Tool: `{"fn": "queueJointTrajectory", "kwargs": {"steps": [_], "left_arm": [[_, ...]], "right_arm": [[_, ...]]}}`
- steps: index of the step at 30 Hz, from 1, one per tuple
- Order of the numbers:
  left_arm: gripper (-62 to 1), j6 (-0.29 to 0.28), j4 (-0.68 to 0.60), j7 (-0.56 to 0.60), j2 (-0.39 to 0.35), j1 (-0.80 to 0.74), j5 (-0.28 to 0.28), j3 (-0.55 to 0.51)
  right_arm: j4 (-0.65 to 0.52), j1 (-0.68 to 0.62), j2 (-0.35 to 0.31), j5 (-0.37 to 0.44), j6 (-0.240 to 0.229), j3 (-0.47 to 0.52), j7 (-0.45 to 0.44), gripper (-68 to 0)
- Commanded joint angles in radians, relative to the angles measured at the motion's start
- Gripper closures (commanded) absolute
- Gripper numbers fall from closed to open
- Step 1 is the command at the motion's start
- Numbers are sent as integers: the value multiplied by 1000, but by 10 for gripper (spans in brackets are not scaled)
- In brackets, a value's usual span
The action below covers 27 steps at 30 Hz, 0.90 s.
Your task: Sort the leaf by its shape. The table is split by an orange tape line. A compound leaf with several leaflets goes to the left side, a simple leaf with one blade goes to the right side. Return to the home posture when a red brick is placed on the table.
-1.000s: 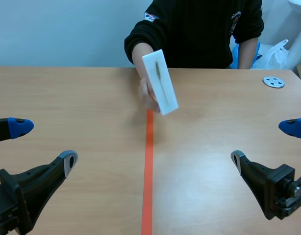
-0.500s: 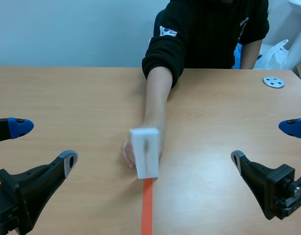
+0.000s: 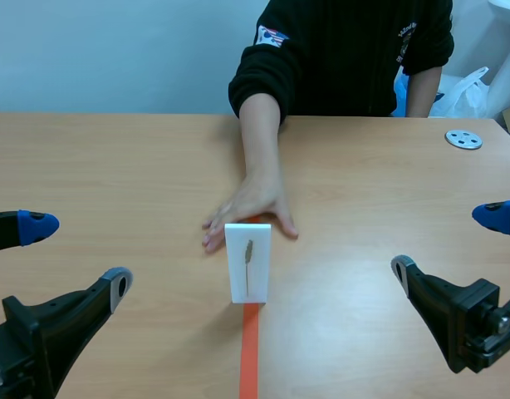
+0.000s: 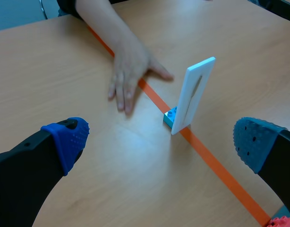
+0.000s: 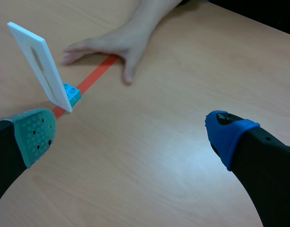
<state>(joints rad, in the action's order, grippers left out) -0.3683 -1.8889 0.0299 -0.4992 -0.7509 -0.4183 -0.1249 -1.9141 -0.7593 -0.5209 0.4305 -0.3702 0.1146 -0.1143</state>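
Note:
A white card [image 3: 247,261] stands upright on the orange tape line [image 3: 250,349], held by a small teal brick [image 4: 170,116] at its base. It bears one slim leaf [image 3: 248,254] with a single narrow blade. The card [image 4: 194,97] is ahead of my left gripper [image 4: 159,142], which is open. From the right wrist view the card [image 5: 41,64] and its teal brick [image 5: 71,93] stand ahead near one finger of my open right gripper [image 5: 131,132]. A person's hand [image 3: 248,208] lies flat on the table just behind the card. Both grippers [image 3: 72,253] [image 3: 450,241] stay low at the table's near side.
The person sits across the table, a forearm [image 3: 260,137] stretched along the tape line. A grey round disc [image 3: 463,139] lies at the far right. A white plastic bag [image 3: 467,91] shows beyond the table's far edge.
The person brought the card down from the air and set it upright on the tape line, then let go; the hand now rests flat behind it. My arms barely moved.

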Motion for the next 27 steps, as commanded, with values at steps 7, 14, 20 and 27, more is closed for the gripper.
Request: {"fn": "queueJointTrajectory", "kwargs": {"steps": [7, 14, 20, 27], "left_arm": [[-623, -54, -23, -44, -1, 32, 45, 3], [-623, -96, 38, -54, 0, 103, 57, 19], [-623, -117, 169, -40, 0, 198, 95, 88], [-623, -156, 355, 68, 0, 346, 157, 207]], "right_arm": [[-17, 11, 0, 7, 3, 9, -16, -679], [-17, 11, 0, 7, 3, 9, -16, -679], [-17, 11, 0, 7, 3, 9, -16, -679], [-17, 11, 0, 7, 3, 9, -16, -679]]}}
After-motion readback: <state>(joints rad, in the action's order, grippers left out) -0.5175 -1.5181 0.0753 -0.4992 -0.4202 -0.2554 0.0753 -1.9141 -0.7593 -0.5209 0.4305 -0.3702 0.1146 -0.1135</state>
